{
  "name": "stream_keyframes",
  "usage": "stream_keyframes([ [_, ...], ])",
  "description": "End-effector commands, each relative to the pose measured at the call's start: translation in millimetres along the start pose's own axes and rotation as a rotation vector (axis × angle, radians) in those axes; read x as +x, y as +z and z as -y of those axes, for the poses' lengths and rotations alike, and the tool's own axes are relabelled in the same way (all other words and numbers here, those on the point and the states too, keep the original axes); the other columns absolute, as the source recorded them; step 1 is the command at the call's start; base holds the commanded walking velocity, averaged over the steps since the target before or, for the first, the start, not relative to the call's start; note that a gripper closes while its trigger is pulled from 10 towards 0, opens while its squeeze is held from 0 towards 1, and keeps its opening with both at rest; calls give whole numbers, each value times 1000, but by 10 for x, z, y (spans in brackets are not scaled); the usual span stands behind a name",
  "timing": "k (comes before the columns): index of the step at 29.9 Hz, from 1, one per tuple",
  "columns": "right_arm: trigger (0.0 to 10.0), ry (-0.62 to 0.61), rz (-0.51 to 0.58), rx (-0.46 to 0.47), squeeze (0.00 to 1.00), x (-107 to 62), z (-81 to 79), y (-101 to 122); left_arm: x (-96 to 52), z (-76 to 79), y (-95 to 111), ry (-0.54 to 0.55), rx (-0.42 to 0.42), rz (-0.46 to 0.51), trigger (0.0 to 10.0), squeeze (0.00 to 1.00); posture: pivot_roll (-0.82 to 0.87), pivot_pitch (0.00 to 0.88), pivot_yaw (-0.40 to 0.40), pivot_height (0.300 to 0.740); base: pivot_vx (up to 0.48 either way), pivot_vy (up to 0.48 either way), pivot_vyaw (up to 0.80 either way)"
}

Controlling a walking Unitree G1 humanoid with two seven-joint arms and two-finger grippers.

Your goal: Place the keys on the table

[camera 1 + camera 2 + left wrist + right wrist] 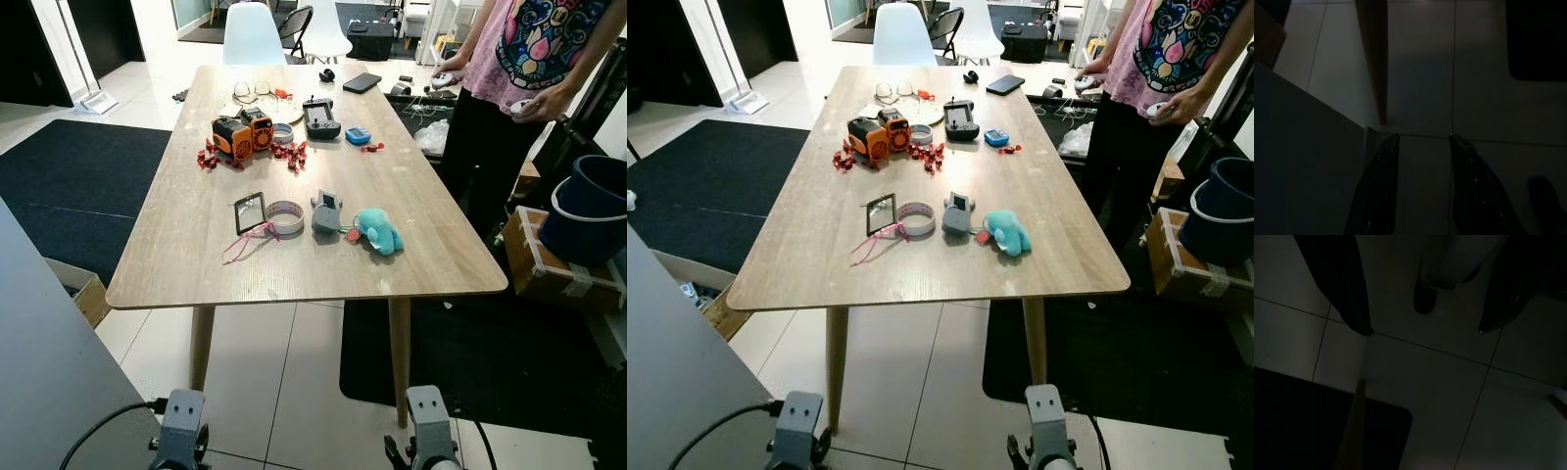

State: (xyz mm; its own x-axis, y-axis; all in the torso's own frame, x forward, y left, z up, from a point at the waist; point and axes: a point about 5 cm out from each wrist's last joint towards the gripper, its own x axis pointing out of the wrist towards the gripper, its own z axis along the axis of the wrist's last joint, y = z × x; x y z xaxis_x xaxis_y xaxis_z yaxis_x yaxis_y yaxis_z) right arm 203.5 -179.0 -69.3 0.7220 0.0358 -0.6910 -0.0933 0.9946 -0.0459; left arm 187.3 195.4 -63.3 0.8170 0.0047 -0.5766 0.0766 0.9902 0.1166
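The keys (326, 211), a grey fob linked to a teal plush toy (378, 232), lie on the wooden table (196, 264) near its front edge, right of centre. Both arms hang low in front of the table, with the left wrist (181, 429) and right wrist (432, 426) at the bottom of the view. In the dark left wrist view, my left gripper (1422, 142) points down at the tiled floor beside a table leg (1374, 58), open and holding nothing. My right gripper (1425, 332) is also open over the tiles, with nothing between its fingers.
On the table lie a small mirror (250, 212), a tape roll (286, 217), an orange toy (242, 134), red sweets, a controller (320, 119) and a phone (361, 83). A person (519, 59) stands at its far right. A blue bucket (588, 211) on a box is at the right, a grey panel (49, 372) at my left.
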Motion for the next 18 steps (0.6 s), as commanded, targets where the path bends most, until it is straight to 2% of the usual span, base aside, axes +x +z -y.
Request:
stream_keyframes([
  [1, 10000, 5, 6, -11, 0, -12, -18, -24, -26, 19, -38, -12, -5, 0, 10000, 0, 47, 65, -15, 740, 0, 0, 0],
  [18, 10000, 35, 12, -102, 0, -15, -58, -25, -45, 86, -57, -37, -54, 16, 10000, 0, 41, 63, -11, 740, 0, 0, 0],
])
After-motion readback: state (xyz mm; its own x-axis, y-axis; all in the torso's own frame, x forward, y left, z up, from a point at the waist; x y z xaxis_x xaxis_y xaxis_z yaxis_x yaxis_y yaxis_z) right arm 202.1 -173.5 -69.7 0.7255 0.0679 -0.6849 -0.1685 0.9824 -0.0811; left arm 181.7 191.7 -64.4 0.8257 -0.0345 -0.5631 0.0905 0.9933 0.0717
